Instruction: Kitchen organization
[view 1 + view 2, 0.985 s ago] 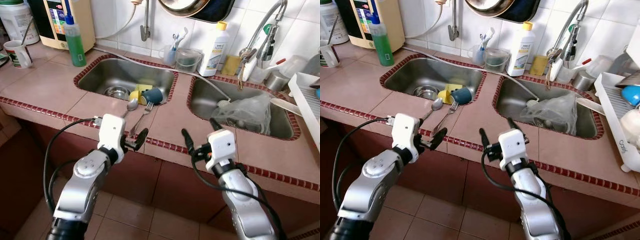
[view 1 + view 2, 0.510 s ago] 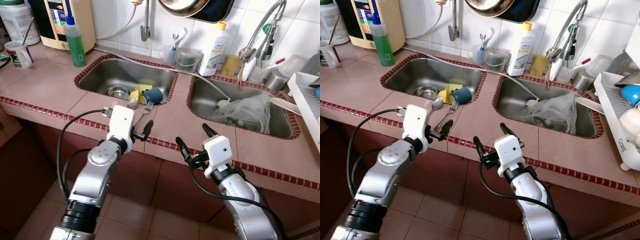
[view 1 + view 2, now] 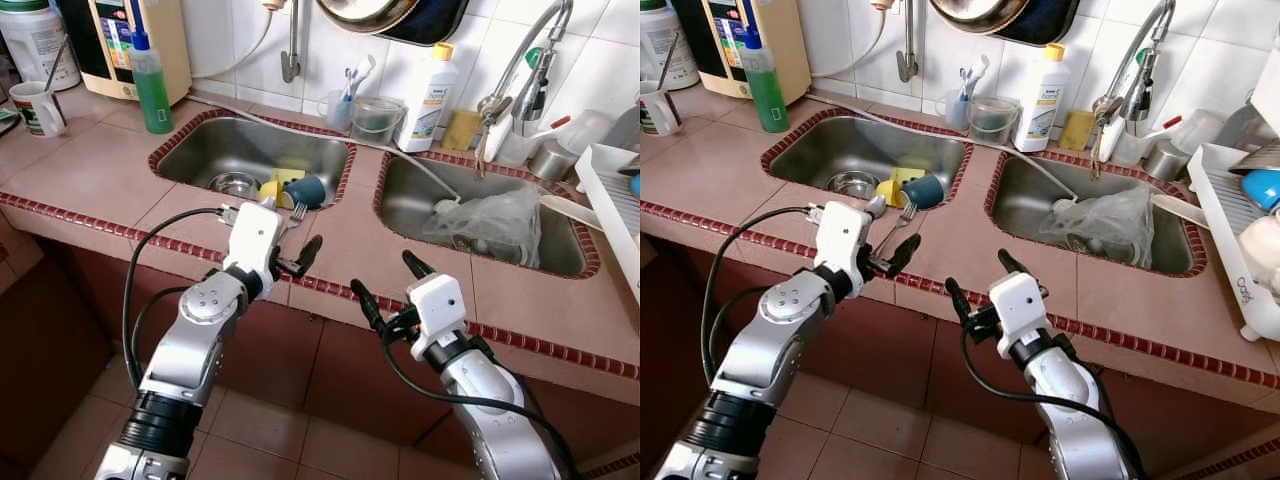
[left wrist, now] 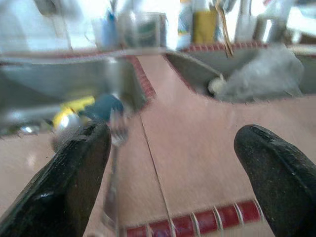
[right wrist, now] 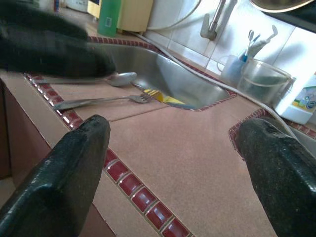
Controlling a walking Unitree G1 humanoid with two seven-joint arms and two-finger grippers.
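A fork and a spoon lie side by side on the pink tiled counter, just in front of the left sink. My left gripper hovers open over the counter's front edge, right at the fork's handle end. In the left wrist view the fork lies between its spread fingers, beside the blurred spoon. My right gripper is open and empty at the counter edge between the two sinks. Its wrist view looks across at the fork and spoon.
The left sink holds a steel bowl, a yellow sponge and a blue cup. A crumpled plastic bag fills the right sink. A green bottle, a mug, a white bottle and a dish rack line the counter.
My left gripper has moved forward and to the right, up to the fork's handle. The right arm has sunk slightly and drifted a little left.
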